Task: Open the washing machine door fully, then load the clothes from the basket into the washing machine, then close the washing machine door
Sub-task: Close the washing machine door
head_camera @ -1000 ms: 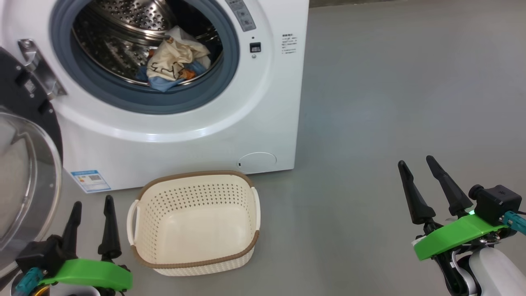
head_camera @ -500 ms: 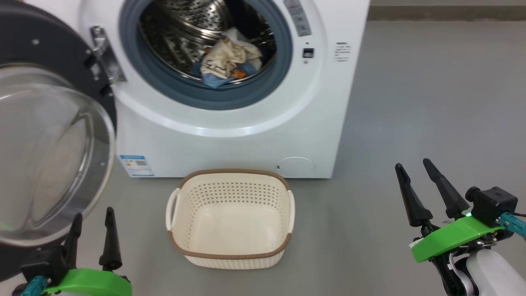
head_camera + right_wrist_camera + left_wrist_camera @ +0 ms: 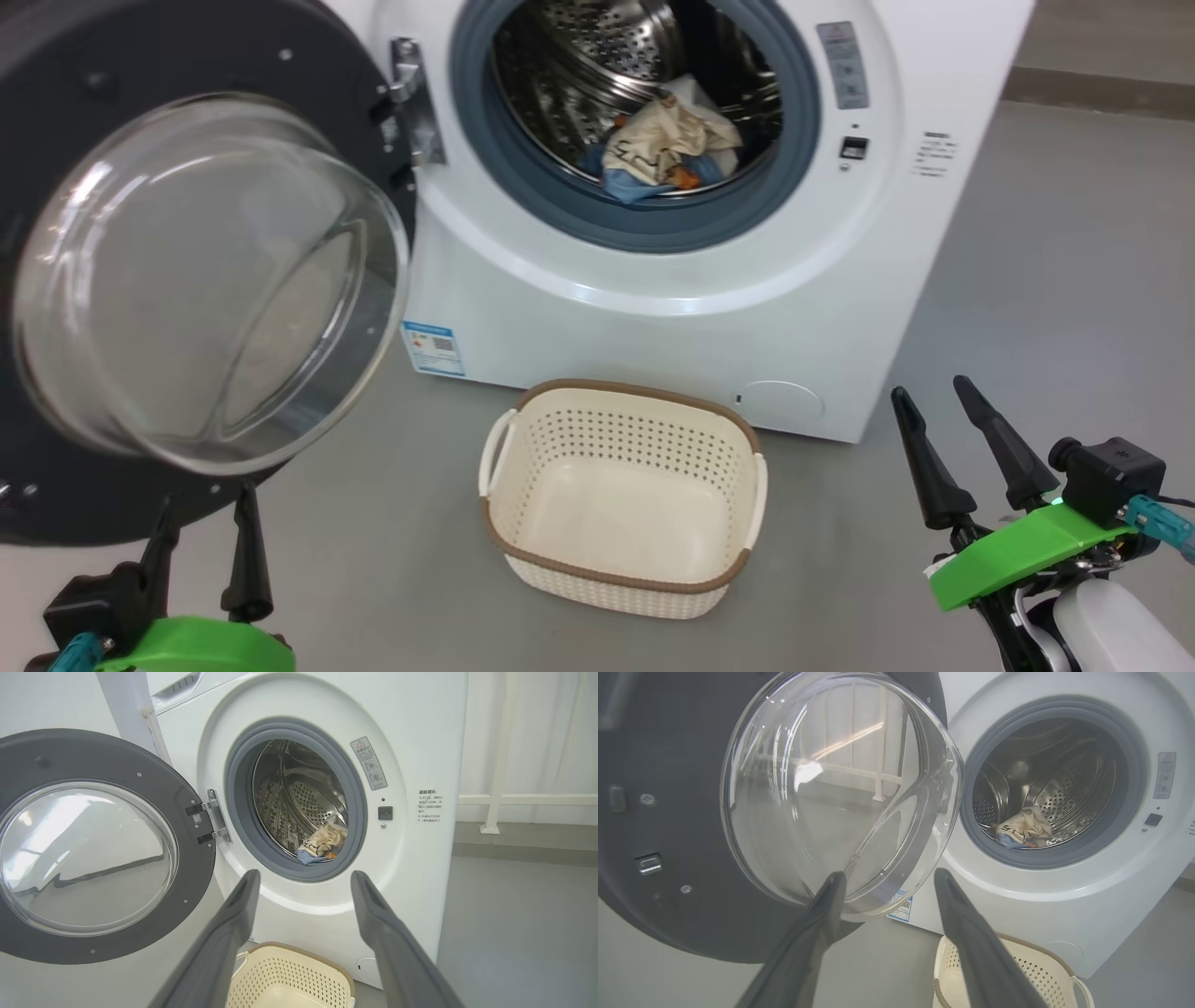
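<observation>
Left of the washing machine (image 3: 653, 317), its door (image 3: 205, 280) hangs wide open; the basket (image 3: 635, 434) is empty, the clothes (image 3: 667, 149) in the drum (image 3: 579, 75). Spread, empty left jaws sit just below the door, far nearer than the spread right jaws.

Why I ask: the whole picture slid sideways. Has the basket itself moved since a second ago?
No. The basket keeps its place before the washing machine, just left of the round hatch; both shifted right together, so the camera turned.
</observation>
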Motion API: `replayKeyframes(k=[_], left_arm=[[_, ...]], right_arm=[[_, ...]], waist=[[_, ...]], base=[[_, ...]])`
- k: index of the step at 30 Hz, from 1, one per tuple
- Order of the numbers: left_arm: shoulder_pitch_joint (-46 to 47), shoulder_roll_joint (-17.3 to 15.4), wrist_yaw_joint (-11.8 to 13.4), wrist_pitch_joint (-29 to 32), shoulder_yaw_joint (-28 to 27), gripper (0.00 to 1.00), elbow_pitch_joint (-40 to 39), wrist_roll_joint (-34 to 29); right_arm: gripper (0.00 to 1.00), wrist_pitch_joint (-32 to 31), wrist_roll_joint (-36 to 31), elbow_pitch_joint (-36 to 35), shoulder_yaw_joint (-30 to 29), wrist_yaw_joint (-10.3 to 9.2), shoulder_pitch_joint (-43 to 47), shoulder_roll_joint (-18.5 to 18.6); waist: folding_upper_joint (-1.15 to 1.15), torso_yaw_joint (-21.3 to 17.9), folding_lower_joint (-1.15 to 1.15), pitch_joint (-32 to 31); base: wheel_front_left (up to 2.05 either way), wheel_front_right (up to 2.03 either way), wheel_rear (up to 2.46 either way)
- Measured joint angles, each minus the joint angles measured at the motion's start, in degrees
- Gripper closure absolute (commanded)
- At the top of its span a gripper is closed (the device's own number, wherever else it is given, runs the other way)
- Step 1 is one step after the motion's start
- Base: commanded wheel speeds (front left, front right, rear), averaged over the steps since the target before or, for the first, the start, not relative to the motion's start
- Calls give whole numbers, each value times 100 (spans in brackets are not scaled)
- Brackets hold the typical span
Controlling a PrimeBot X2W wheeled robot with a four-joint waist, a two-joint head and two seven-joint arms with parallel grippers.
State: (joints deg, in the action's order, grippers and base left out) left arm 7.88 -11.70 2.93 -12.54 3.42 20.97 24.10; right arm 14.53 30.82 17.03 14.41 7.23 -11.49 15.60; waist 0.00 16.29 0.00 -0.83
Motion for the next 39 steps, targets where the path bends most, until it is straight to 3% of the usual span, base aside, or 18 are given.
replayKeyframes(k=[20, 39], left_arm=[[-4, -29, 66, 26, 103, 0, 3, 2], [-5, -94, 67, -8, 143, 0, 44, 21]], right_arm=[[0, 0, 115, 64, 199, 0, 30, 7], [0, 0, 142, 92, 265, 0, 34, 3]], waist=[[0, 1010, 0, -44], [0, 1064, 0, -167]], base=[[0, 0, 0], [0, 0, 0]])
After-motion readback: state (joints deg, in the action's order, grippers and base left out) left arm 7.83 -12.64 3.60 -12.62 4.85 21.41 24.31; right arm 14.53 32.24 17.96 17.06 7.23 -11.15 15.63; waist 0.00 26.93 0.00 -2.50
